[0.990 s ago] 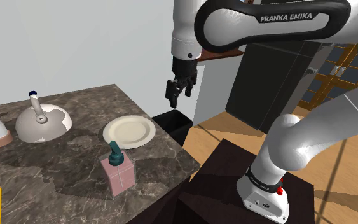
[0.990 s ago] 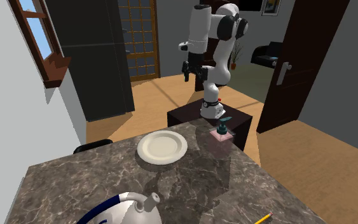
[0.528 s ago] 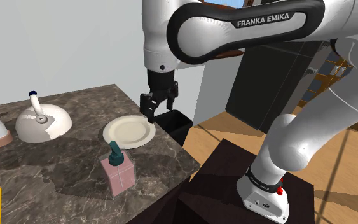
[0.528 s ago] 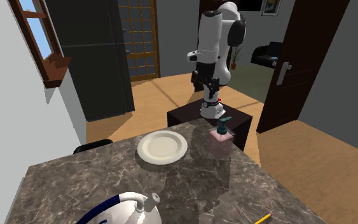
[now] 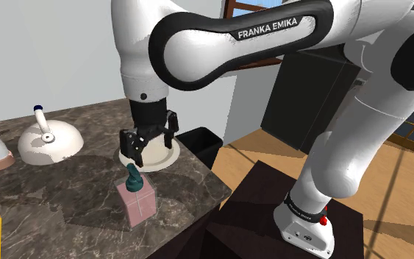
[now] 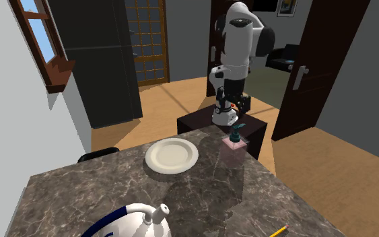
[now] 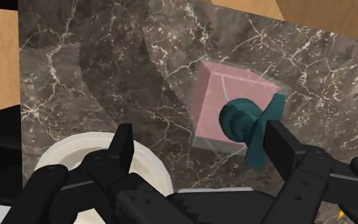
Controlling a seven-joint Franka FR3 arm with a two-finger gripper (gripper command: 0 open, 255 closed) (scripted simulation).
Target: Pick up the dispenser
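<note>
On the veined dark marble tabletop (image 5: pixel 73 193), a domed white kettle (image 5: pixel 48 141) stands well apart from the dispenser (image 5: pixel 137 199), a square pink bottle with a teal pump near the corner beside the stand (image 5: pixel 268 202), open stone around it. A round cream plate (image 5: pixel 156 156) lies just beyond. The black gripper (image 5: pixel 152 146) hangs above the dispenser, fingers apart.

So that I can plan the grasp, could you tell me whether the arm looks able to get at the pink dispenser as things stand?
Probably yes: the open tool hangs above the dispenser with nothing between them, and the plate lies apart, to the side.
</note>
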